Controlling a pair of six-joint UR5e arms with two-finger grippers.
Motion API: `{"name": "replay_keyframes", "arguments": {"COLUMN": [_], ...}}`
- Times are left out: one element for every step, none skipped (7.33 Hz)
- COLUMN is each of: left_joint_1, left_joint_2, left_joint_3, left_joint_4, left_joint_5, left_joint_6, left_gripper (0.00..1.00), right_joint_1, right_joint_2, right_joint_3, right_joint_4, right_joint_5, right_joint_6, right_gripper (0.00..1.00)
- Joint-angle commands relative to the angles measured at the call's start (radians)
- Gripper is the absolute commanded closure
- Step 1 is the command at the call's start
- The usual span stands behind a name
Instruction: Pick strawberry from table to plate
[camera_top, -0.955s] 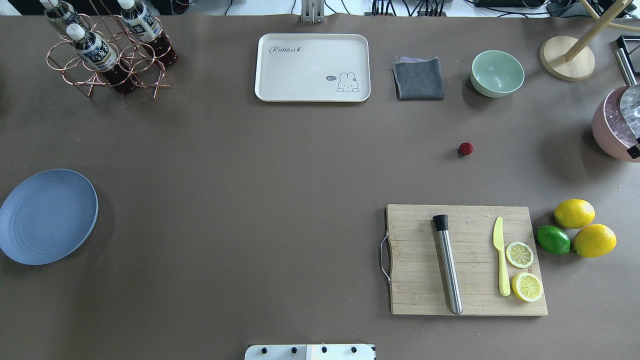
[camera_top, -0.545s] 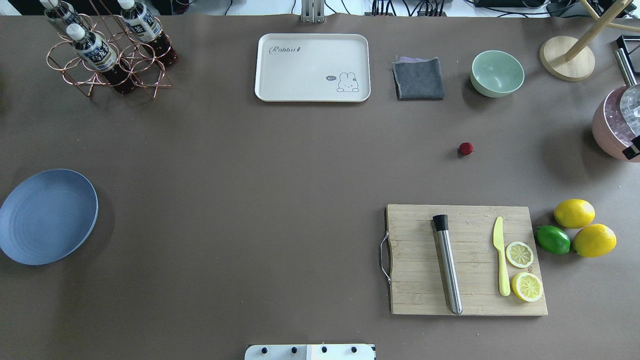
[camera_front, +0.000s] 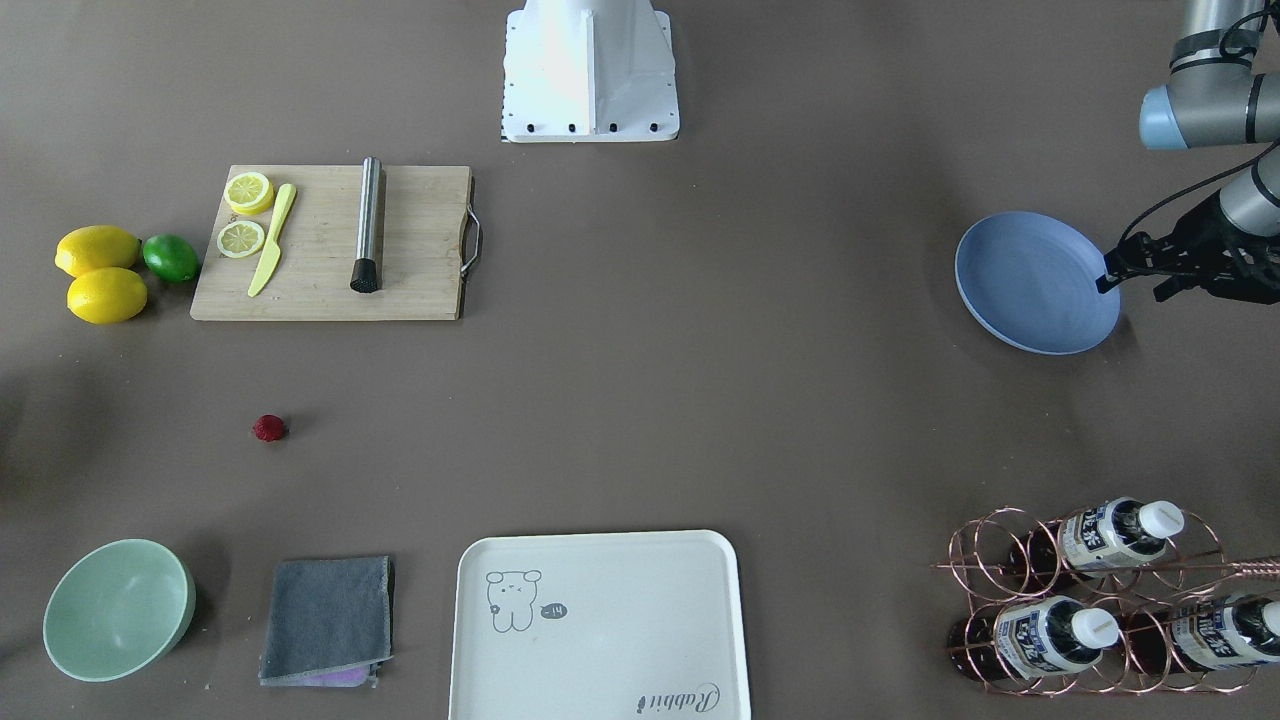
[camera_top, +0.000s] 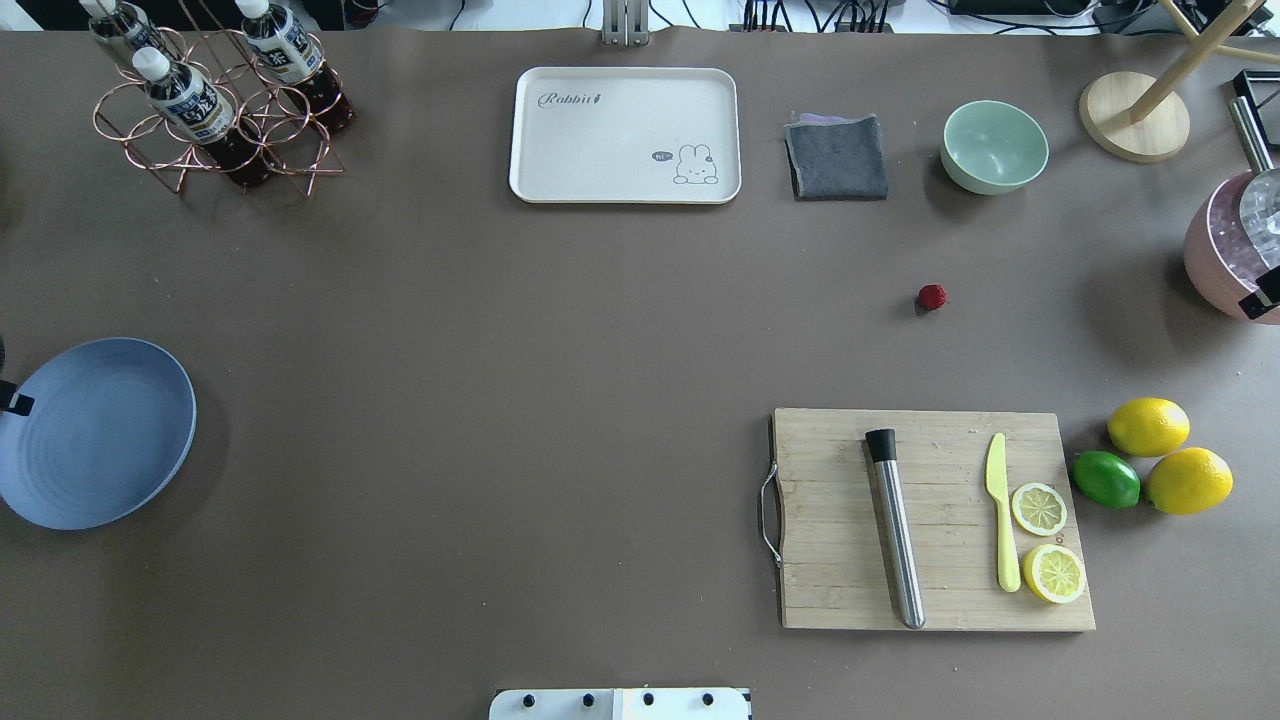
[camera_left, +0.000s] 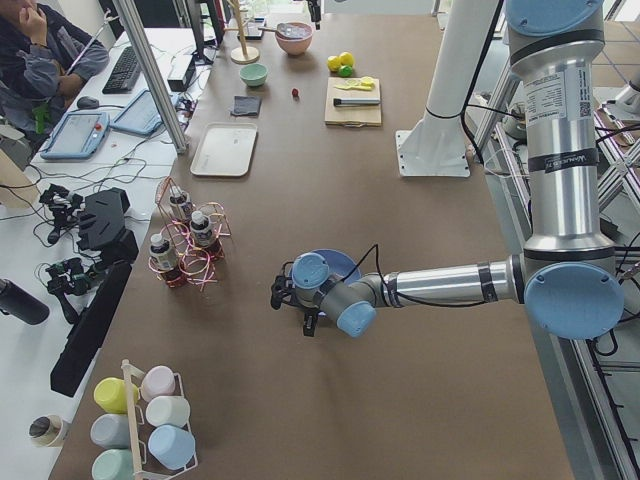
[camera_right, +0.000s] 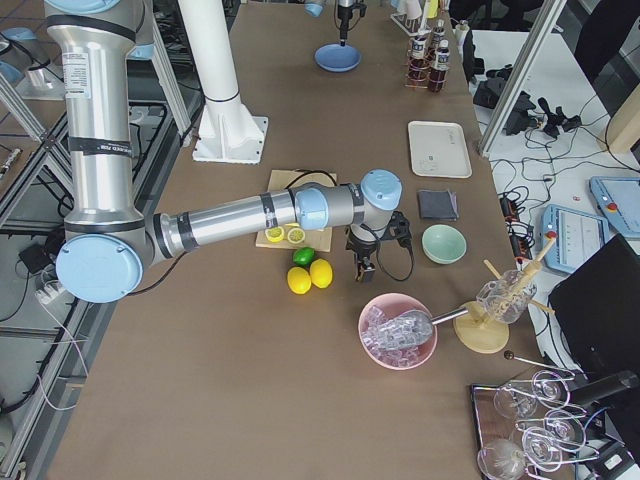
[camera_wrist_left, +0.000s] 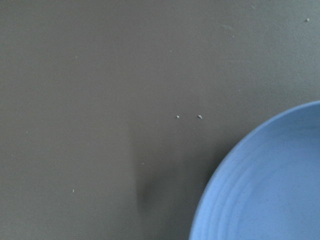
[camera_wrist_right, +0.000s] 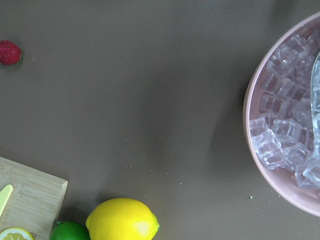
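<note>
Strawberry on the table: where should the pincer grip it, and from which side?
Probably across its widest middle, coming straight down from above. The strawberry is small and roundish, lying alone on the bare table, so nothing crowds its sides.

Silver arms (camera_left: 440, 285), pale-blue joint caps (camera_left: 575, 300) (white label (camera_left: 565, 100)).

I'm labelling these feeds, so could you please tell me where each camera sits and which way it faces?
Front-facing: across the table, facing the base; left gripper beside plate.
Overhead: above and behind, looking down; fingertips at edges.
Exterior left: table's end; left arm near.
Exterior right: opposite end; right arm near.
Left wrist: down at plate; no body.
Right wrist: down at strawberry; no body.
Overhead and right wrist share the strawberry.
</note>
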Motion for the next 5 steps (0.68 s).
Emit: {"name": "replay_keyframes", "arguments": {"left_joint_1": [0.015, 0.015, 0.016, 0.028, 0.031], "left_joint_2": [0.0, 0.0, 0.0, 0.0, 0.0], "left_joint_3": [0.0, 0.0, 0.0, -0.002, 0.0], "left_joint_4": [-0.004, -0.004, -0.004, -0.006, -0.004], "left_joint_5": [0.0, 0.0, 0.0, 0.0, 0.0], "left_joint_6": [-0.007, -0.007, -0.007, -0.008, -0.007], "left_gripper": [0.27, 0.32, 0.33, 0.45, 0.62], "right_joint_1": [-0.008, -0.009, -0.011, -0.011, -0.011], "right_joint_2": [-0.001, 0.001, 0.001, 0.001, -0.001], "right_joint_3": [0.0, 0.0, 0.0, 0.0, 0.0], "right_joint_4": [-0.001, -0.001, -0.001, -0.001, -0.001], "right_joint_5": [0.001, 0.001, 0.001, 0.001, 0.001], "right_joint_6": [0.013, 0.013, 0.013, 0.013, 0.013], "right_gripper": [0.01, 0.01, 0.01, 0.01, 0.01]}}
